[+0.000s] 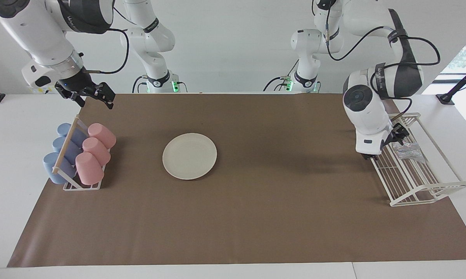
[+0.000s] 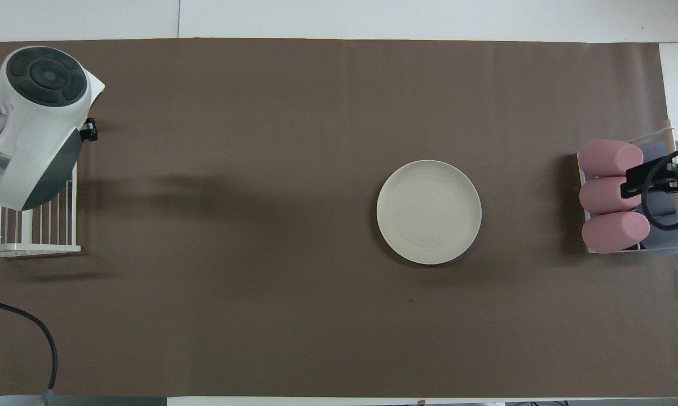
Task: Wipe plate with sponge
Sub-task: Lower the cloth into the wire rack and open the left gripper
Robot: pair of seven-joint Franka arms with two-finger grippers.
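Lying in the wire rack (image 1: 419, 182) at the frame's right, the sponge (image 1: 410, 151) is looking light, crumpled and squashable, best pinched across its middle by the left gripper (image 1: 396, 136), which is hovering just beside it with fingers spread wide and empty, while the right gripper (image 1: 89, 96) is waiting at upper left, fingers also wide.

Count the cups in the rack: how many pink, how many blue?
6: three pink cups and three blue cups, lying in two rows in the cup rack at the right arm's end. None seem hidden.

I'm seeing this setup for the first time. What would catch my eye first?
A cream plate lies alone mid-mat. At the right arm's end a rack holds pink cups and blue cups, with the right gripper hanging open above it. At the left arm's end the left gripper hovers at a white wire rack, beside a silvery sponge.
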